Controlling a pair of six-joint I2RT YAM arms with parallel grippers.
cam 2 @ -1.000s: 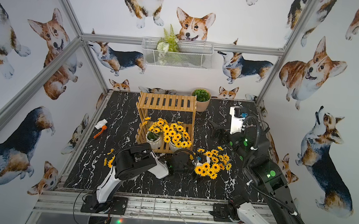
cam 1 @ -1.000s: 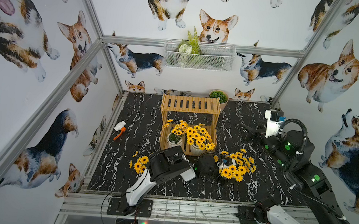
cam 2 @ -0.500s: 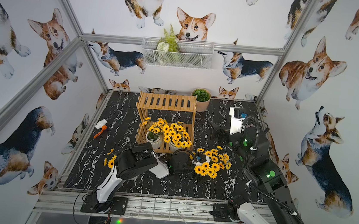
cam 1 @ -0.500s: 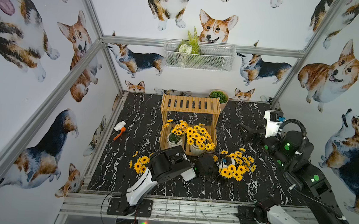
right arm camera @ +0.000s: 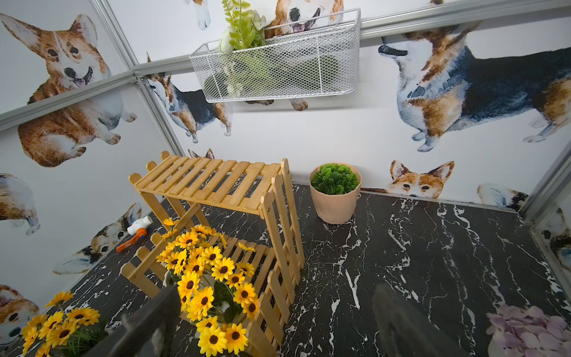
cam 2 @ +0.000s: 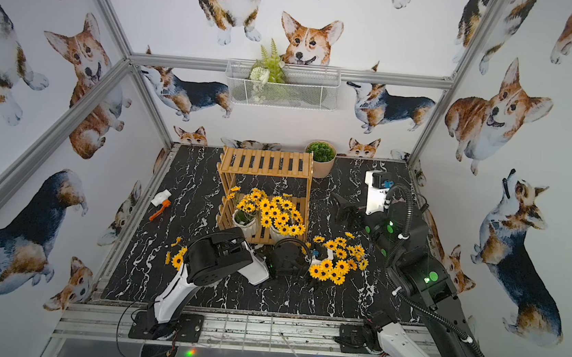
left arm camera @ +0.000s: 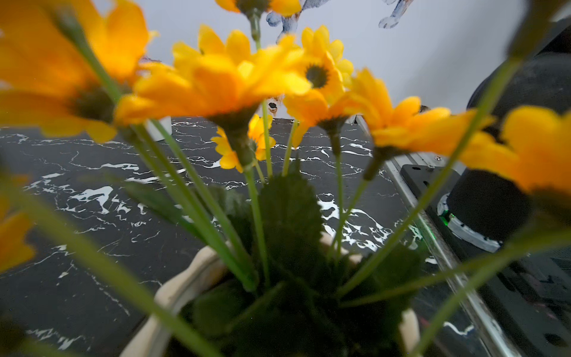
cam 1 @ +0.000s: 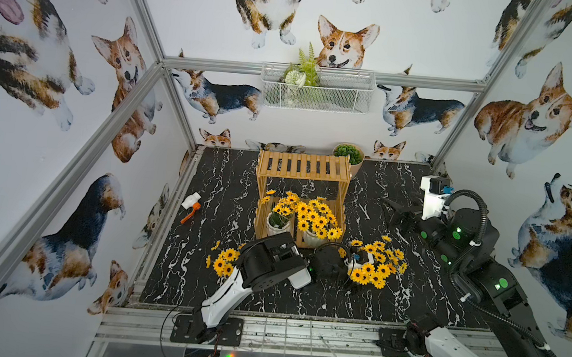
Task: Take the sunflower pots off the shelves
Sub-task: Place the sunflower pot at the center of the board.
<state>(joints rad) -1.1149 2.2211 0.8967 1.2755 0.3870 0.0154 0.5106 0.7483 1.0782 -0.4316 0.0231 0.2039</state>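
- Far left: a little white-and-orange tool (cam 1: pixel 190 206) lies on the black marbled worktop (cam 1: pixel 220 180), close to the side wall.
- Next over, the first sunflower pot (cam 1: pixel 222 264) sits on the worktop, off the shelves, half hidden behind my left arm (cam 1: pixel 230 295).
- The shelves (cam 1: pixel 305 167) stand mid-worktop toward the back wall. Two pots sit side by side on the bottom tier, the left shelf pot (cam 1: pixel 277 223) and the right shelf pot (cam 1: pixel 311 238), with their blooms mingling.
- Just in front of the shelves, my left hand (cam 1: pixel 350 264) is right up against the fourth sunflower pot (cam 1: pixel 374 272), which is down on the worktop. My wrist camera is buried in its blooms and the fingers are hidden. So honestly I can't tell if I'm grasping it or have let go.
- At the back, a beige succulent pot (cam 1: pixel 348 155) stands just beside the shelves' right end. A white wire basket (cam 1: pixel 349 99) hangs on the wall above.
- My right hand (cam 1: pixel 393 212) hovers to the right of the shelves, released, fingers spread wide with nothing held.
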